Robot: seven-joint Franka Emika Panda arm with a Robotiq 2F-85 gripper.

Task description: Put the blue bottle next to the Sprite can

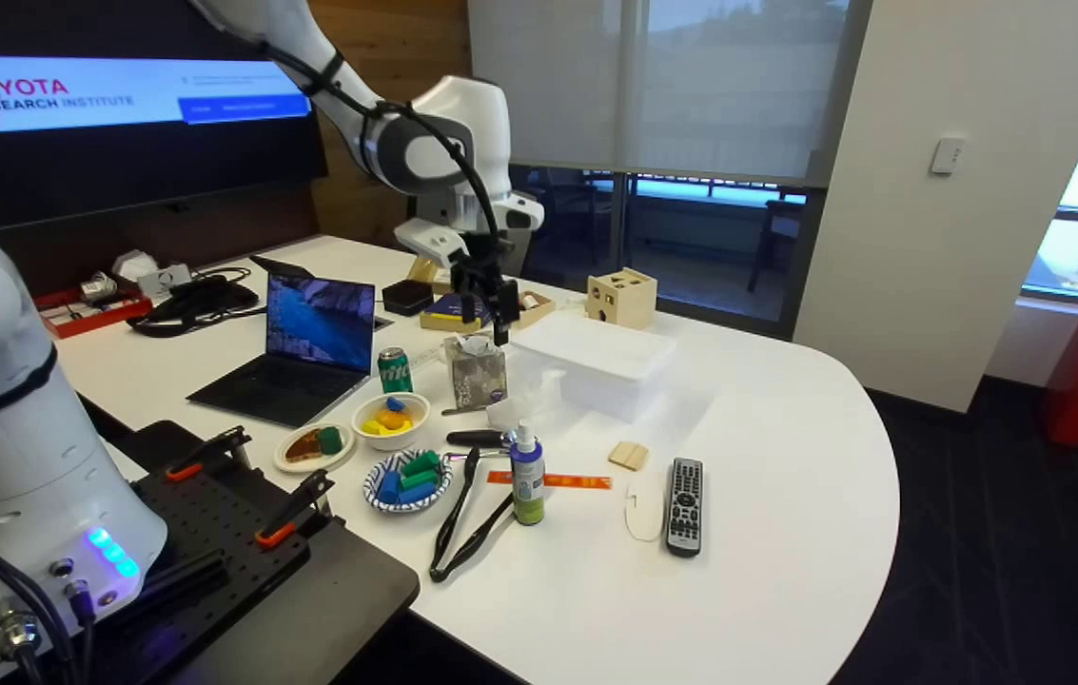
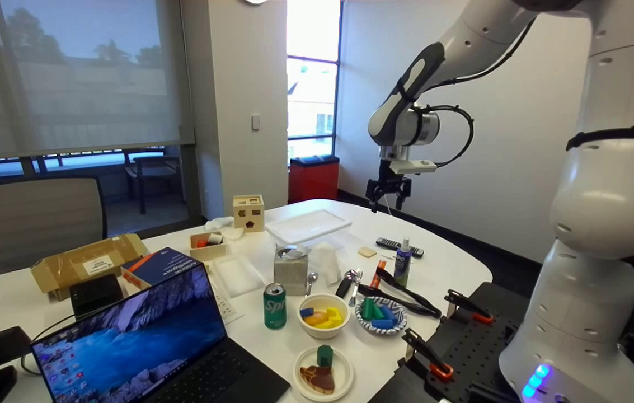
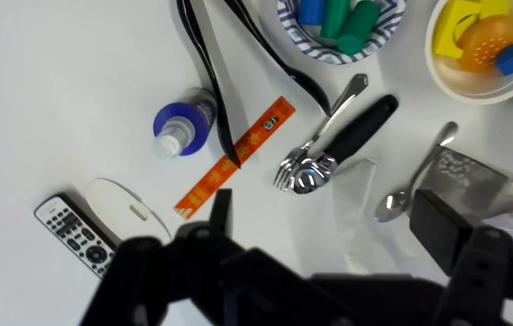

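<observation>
A white robot arm (image 2: 403, 126) holds its end effector (image 2: 386, 208) high over a crowded white bench (image 1: 767, 457). The two black fingers are spread wide, and there is nothing between them.

The blue bottle (image 1: 528, 473) stands upright on the bench. It is slim, with a blue-violet body, a green band low down and a pale, narrow top. In the wrist view it shows outside the gap between the fingers. One arm of a pair of black tongs (image 3: 222, 122) runs just beside it; whether they touch is hard to tell. An orange packet (image 3: 213, 179) and a remote control (image 3: 77, 235) lie near.

The Sprite can (image 2: 275, 307), green with a silver top, also stands upright, well apart from the bottle. Around it are a laptop (image 1: 322, 323), a grey tissue box (image 2: 291, 274) and a white bowl (image 2: 321, 334).

The step in hand seems to be the approach: the bottle is neither held nor beside the can. The next move likely calls for shifting sideways until the fingers straddle the bottle, lowering without catching the tongs, and closing on the body below the narrow top. After that, the bottle would need a straight lift, high enough to pass the patterned bowl (image 3: 314, 51) and the white one, then a level set-down next to the can, where the close neighbours leave modest room for the fingers.
</observation>
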